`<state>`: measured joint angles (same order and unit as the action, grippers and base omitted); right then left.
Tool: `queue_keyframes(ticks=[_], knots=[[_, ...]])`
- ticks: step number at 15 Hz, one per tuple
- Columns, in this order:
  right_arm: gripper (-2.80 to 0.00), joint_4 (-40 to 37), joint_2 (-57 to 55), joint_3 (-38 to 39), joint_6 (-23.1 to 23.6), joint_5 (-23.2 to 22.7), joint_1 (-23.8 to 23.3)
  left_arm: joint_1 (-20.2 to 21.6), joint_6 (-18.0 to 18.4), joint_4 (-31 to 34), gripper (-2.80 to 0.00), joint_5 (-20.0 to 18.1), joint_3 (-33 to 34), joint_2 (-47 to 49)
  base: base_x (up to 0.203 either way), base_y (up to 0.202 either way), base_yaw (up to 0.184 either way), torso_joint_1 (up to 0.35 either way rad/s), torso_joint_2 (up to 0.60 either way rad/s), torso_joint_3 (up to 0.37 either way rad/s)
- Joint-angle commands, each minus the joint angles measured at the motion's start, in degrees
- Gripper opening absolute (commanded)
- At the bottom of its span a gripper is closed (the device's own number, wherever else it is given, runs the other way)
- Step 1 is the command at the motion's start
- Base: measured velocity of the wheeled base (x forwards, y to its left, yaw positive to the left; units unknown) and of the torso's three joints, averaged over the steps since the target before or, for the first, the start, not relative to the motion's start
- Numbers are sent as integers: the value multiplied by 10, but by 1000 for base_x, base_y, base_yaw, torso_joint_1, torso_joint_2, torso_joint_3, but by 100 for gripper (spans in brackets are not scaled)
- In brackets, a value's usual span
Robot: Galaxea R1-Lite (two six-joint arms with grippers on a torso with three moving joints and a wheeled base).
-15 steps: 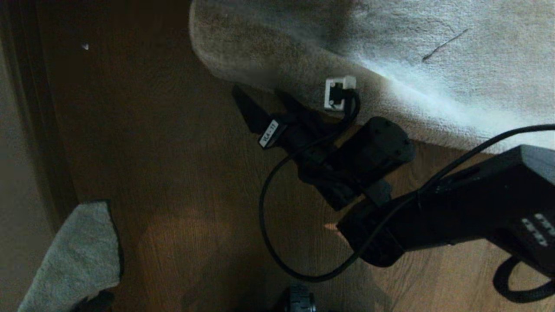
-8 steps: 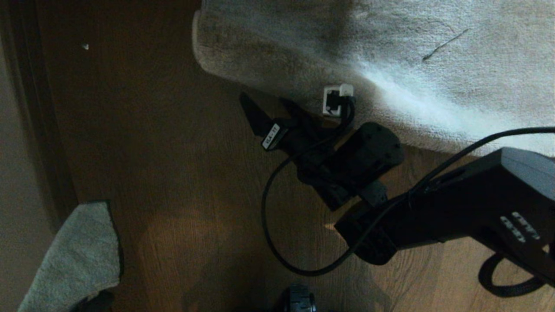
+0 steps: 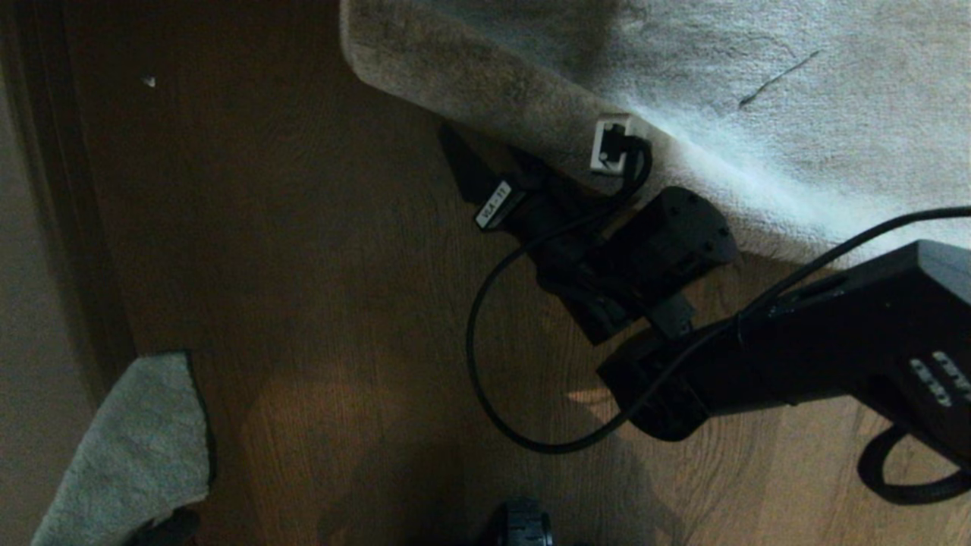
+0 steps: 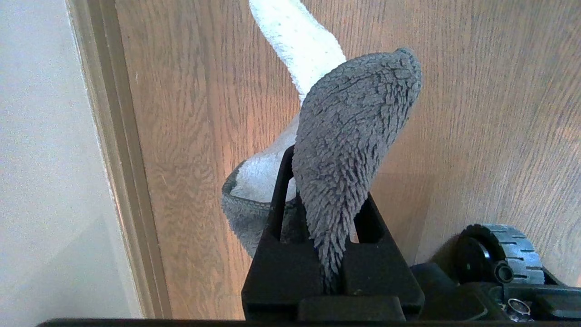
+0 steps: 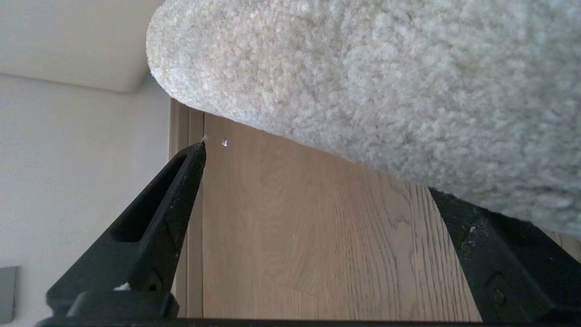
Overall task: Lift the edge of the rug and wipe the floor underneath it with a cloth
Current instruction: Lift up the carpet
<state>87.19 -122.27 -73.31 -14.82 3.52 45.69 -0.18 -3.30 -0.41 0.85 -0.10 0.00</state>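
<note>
The rug edge (image 3: 523, 114) runs slantwise from its corner at the top across the brown floor (image 3: 318, 303). My right gripper (image 3: 497, 163) is open wide at that edge, low over the floor. One finger (image 5: 181, 190) is over bare floor (image 5: 295, 250). The other finger (image 5: 472, 236) has its tip covered by the plush rug edge (image 5: 363, 91). My left gripper (image 4: 327, 181) is shut on the grey cloth (image 4: 354, 136), parked at the lower left. The cloth (image 3: 129, 455) hangs there over the floor (image 4: 476, 113).
A wall with a baseboard (image 3: 45, 227) runs along the left. A base wheel (image 3: 523, 527) shows at the bottom, also seen as a wheel (image 4: 499, 254) by the left gripper. A black cable (image 3: 485, 379) loops off the right wrist. A white speck (image 3: 149, 81) lies on the floor.
The right gripper has moved up and to the right, closer against the rug edge. The rug's corner has shifted a little the same way. The left gripper and cloth have stayed put.
</note>
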Motion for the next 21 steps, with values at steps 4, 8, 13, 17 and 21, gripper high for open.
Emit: queue_keyframes(ticks=[4, 8, 13, 17, 21], knots=[[0, 28, 2, 22, 1, 2, 1, 0, 0, 0, -280, 0, 0, 0, 0, 0, 0, 0, 0, 0], [0, 28, 3, 38, 3, 3, 2, 0, 0, -1, -280, 0, 0, 0, 0, 0, 0, 0, 0, 0], [0, 28, 9, 72, 7, 17, 5, 0, 0, 0, -280, 0, 1, 0, 0, 0, 0, 0, 0, 0], [0, 28, 13, 69, 8, 17, 6, 0, 0, 0, -280, 0, 0, 0, 0, 0, 0, 0, 0, 0], [0, 28, 10, 58, 6, 17, 7, 0, 0, 0, -280, 0, 0, 0, 0, 0, 0, 0, 0, 0]])
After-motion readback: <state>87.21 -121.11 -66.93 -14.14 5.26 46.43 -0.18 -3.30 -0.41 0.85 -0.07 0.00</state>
